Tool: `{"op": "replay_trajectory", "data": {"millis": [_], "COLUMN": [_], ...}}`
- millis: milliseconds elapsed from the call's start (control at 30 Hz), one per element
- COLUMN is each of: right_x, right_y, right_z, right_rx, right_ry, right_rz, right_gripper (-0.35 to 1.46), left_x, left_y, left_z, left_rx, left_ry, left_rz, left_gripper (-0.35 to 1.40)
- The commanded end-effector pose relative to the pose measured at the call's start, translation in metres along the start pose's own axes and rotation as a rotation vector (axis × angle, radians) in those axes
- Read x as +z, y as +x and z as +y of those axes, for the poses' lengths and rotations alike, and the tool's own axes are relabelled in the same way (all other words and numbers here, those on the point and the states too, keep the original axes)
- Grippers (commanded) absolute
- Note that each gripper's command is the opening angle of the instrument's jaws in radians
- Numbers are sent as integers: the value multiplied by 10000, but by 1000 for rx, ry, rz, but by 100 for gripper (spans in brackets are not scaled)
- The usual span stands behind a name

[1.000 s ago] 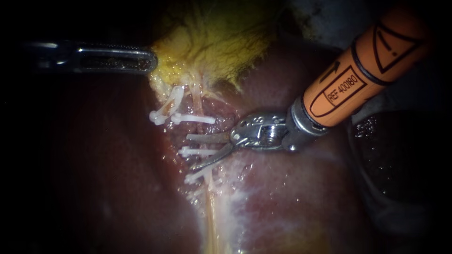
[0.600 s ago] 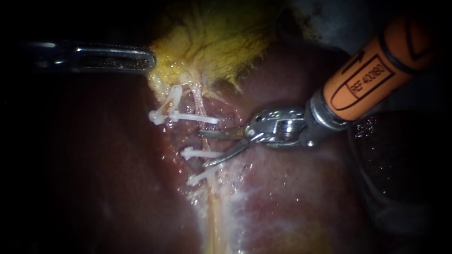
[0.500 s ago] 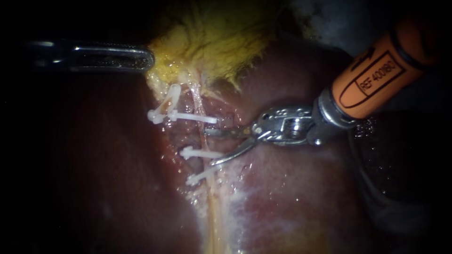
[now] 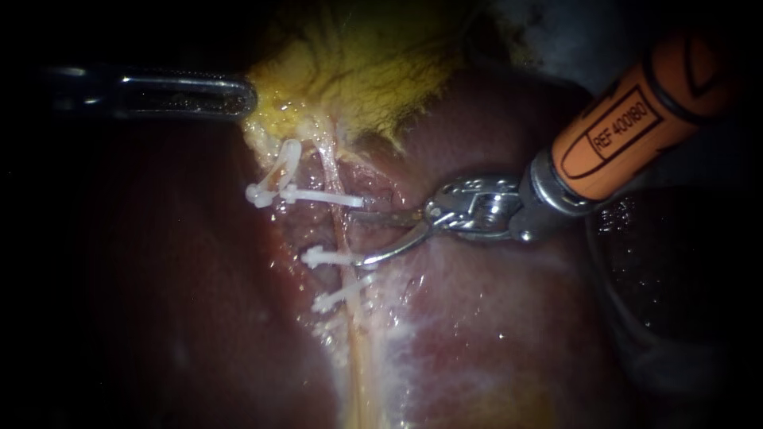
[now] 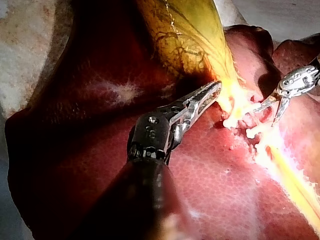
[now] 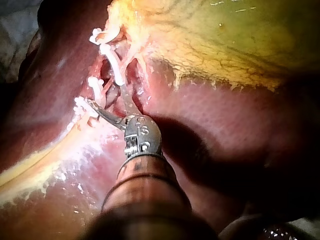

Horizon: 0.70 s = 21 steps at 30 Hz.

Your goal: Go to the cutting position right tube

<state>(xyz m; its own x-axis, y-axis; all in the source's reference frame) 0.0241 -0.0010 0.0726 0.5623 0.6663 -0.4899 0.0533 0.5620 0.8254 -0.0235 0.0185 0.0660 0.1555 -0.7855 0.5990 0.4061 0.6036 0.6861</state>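
Right tube point(image 4: 331, 171) runs down the liver point(image 4: 493, 318) with white clips point(image 4: 322, 197) across it. My right instrument point(image 4: 354, 237) holds its jaws apart, just reaching it between two clips. Next they should slide around it.

The right tube point(image 4: 342, 238) is a thin, pale pink strand running down from the yellow gallbladder point(image 4: 373, 71) over the dark red liver point(image 4: 493, 318), stretched nearly straight. Three white clips cross it: an upper clip point(image 4: 322, 197), a middle clip point(image 4: 327, 258) and a lower clip point(image 4: 340, 297). Its bare stretch between the upper and middle clips lies at the tips of the right instrument's point(image 4: 358, 237) spread blades.
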Motion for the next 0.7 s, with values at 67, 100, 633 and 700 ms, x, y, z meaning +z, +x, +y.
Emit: {"op": "replay_trajectory", "data": {"millis": [67,100,633,700], "right_x": [4,6,46,52], "right_y": [0,0,29,31], "right_z": [3,5,12,11], "right_rx": [14,15,-7,-23], "right_ry": [18,30,271,279], "right_rz": [13,23,195,195], "right_gripper": [113,113,111,110], "left_x": [0,0,3,3], "left_y": [0,0,0,0], "left_z": [0,0,-1,-1], "left_rx": [0,0,0,0], "left_ry": [0,0,-2,-2], "left_rz": [0,0,-1,-1], "left_gripper": [-35,-35,-35,-35]}}
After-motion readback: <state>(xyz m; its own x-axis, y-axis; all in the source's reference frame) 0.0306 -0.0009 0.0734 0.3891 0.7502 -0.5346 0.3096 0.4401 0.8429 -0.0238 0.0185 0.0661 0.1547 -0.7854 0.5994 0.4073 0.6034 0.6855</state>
